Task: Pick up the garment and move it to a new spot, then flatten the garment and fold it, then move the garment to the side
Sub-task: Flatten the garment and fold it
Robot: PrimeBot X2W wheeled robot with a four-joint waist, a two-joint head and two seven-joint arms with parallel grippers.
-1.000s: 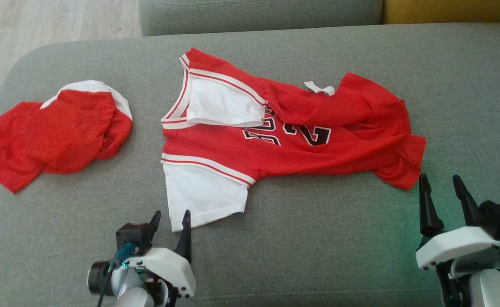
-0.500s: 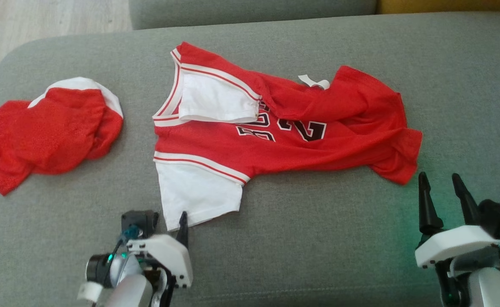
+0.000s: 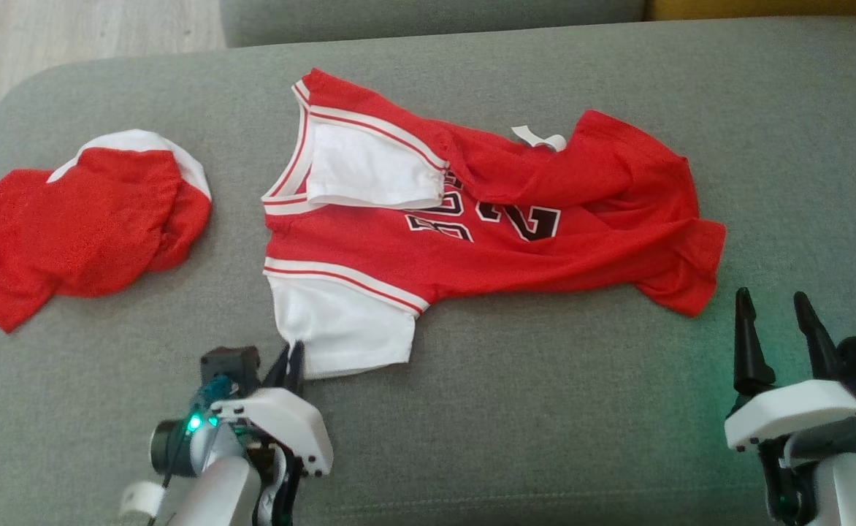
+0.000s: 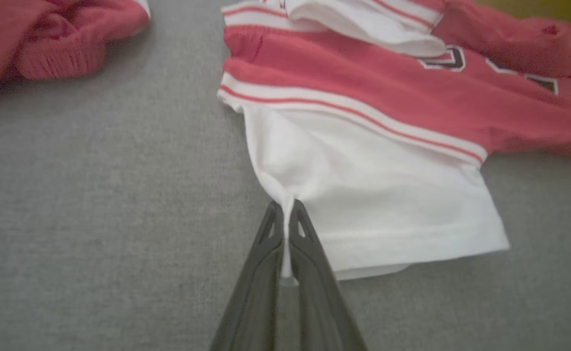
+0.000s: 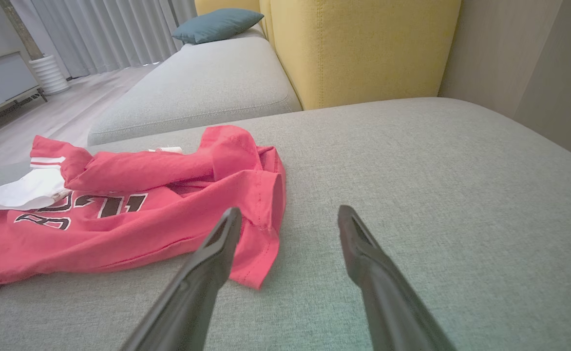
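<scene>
the left gripper [image 4: 285, 207], fingers pressed together, pinches the near corner of the white sleeve [image 4: 373, 195] of the red jersey [image 3: 486, 248]. the jersey spreads out rumpled ahead of it and off to its right across the grey sofa cushion [image 3: 545, 424]. a second red garment [image 3: 85, 226] lies well to its left. the right gripper [image 3: 773, 303], fingers parted and empty, sits just short of the jersey's hem corner.

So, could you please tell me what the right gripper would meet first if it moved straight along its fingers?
Probably bare grey fabric cushion: the right gripper, open, points past the hem corner of the red mesh jersey. Depth is unclear.
</scene>
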